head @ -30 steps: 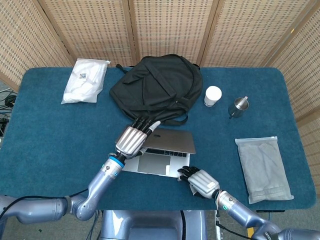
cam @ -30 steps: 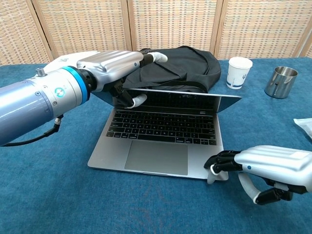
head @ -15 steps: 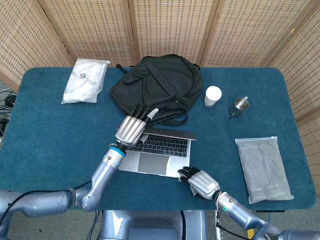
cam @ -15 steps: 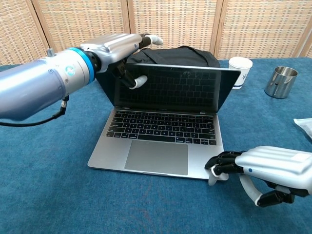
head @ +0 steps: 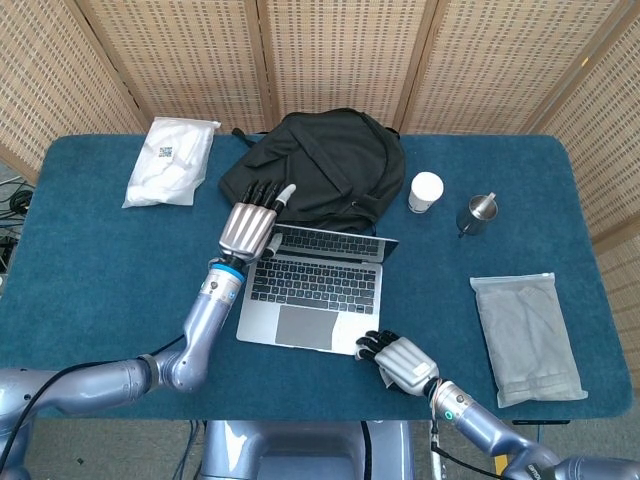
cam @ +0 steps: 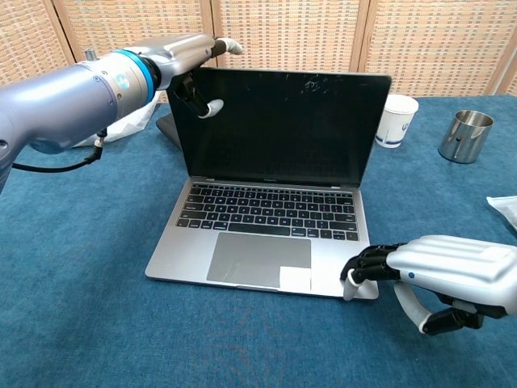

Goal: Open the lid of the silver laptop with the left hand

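Observation:
The silver laptop (head: 310, 285) lies at the table's front centre with its lid (cam: 287, 125) standing nearly upright and its dark screen facing me. My left hand (head: 248, 228) holds the lid's upper left corner (cam: 182, 56), thumb on the screen side and fingers over the top edge. My right hand (head: 405, 362) sits at the base's front right corner, its curled fingertips (cam: 363, 263) touching the palm rest.
A black backpack (head: 310, 170) lies just behind the lid. To the right stand a white paper cup (head: 425, 191) and a steel cup (head: 478, 213). A white bag (head: 172, 160) lies far left and a grey packet (head: 525, 335) front right.
My left hand has swung the lid up and back, from about half open to nearly upright. The right hand has stayed on the base's front corner.

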Motion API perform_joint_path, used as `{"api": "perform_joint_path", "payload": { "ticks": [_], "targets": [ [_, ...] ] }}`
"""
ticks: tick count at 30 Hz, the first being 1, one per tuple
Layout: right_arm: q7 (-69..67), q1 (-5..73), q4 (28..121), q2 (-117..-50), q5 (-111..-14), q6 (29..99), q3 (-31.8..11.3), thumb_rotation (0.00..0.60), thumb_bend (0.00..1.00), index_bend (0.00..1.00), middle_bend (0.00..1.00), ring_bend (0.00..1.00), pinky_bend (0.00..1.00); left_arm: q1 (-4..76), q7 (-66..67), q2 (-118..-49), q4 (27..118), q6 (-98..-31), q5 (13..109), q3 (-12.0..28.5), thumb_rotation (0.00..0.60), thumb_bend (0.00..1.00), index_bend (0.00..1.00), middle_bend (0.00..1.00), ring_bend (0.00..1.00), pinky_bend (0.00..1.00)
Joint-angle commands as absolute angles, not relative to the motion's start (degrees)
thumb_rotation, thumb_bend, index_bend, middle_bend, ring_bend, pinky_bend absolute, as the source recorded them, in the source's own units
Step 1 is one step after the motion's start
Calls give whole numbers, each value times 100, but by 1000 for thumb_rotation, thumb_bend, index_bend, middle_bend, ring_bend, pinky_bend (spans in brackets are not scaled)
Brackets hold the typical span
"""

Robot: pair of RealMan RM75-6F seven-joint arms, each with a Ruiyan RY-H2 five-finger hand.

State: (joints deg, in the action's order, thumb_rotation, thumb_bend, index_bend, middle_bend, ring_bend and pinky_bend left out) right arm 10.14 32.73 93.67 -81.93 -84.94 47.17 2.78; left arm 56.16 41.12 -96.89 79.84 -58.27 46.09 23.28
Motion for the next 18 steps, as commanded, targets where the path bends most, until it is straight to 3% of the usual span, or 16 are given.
{"api": "perform_joint_path", "payload": {
  "ticks": [1,18],
  "targets": [
    [1028,3279,9373,-8195,-8473,4728,282,600,1000,238,243,92,145,5672,3987,-9717,7830,-5802,4525,2367,600,470,0,0,0,0],
    [1264,3344,9541,-8077,-8277,4725,284,600,1000,238,248,91,145,5897,3610,-9776,7112,-5752,4339,2474,600,469,0,0,0,0]
  ]
}}
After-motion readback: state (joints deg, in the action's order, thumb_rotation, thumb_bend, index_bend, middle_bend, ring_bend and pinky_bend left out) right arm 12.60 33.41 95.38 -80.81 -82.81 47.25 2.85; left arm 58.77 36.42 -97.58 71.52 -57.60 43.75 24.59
